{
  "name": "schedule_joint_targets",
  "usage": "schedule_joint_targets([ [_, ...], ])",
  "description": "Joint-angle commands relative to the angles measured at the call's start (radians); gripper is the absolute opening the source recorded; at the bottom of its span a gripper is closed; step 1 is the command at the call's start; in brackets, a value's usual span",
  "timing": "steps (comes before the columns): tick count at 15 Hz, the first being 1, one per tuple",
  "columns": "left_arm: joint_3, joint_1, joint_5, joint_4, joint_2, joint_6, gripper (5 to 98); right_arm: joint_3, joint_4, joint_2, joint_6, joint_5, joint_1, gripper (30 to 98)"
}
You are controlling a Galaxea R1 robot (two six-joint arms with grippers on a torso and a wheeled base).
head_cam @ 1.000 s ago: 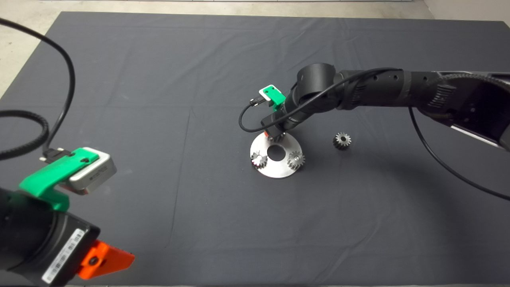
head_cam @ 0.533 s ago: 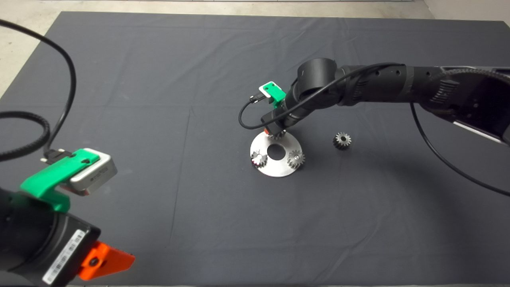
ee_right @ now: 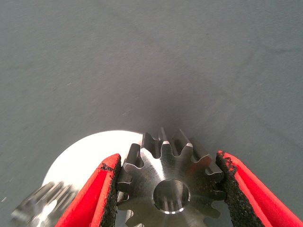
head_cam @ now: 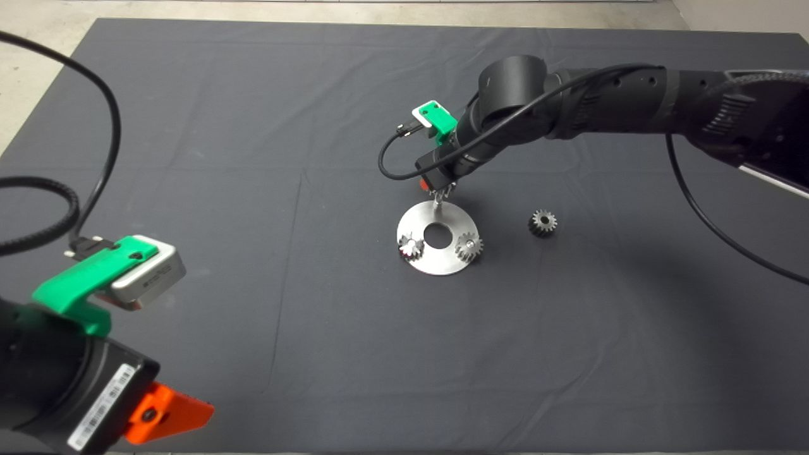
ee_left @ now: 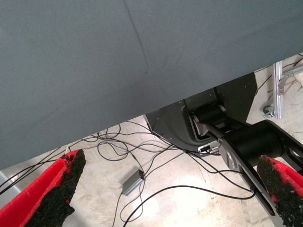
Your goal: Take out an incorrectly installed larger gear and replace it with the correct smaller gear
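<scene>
My right gripper is shut on the larger gear, a bright silver gear with a dark bore. It holds the gear just above the far edge of the round silver plate, over a thin peg. In the right wrist view the gear sits between the red fingers of this gripper, above the plate. The smaller gear, dark grey-black, lies on the mat to the right of the plate. My left gripper waits open at the lower left.
Two small silver gears stand on the plate, either side of its centre hole. One of them shows in the right wrist view. The left wrist view shows its gripper, the mat's edge and floor cables.
My right gripper has risen and moved slightly away with the larger gear, lifting it off the plate and baring the peg. The left arm has not moved.
</scene>
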Motion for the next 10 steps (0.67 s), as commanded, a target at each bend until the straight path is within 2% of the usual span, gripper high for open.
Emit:
schedule_joint_targets([
  [1,0.012,-0.004,-0.001,-0.001,0.003,-0.004,92.9,0.048,0.040,-0.064,0.026,-0.012,0.039,49.4],
  [3,0.012,0.004,-0.001,-0.001,0.005,-0.007,92.9,0.046,0.040,-0.137,0.061,-0.037,0.036,49.4],
  [5,0.012,0.018,-0.001,0.001,0.014,-0.007,92.9,0.051,0.040,-0.191,0.062,-0.053,0.034,49.4],
  [10,0.010,0.024,0.000,0.001,0.029,-0.007,92.9,0.080,0.035,-0.318,0.063,-0.058,0.027,49.4],
])
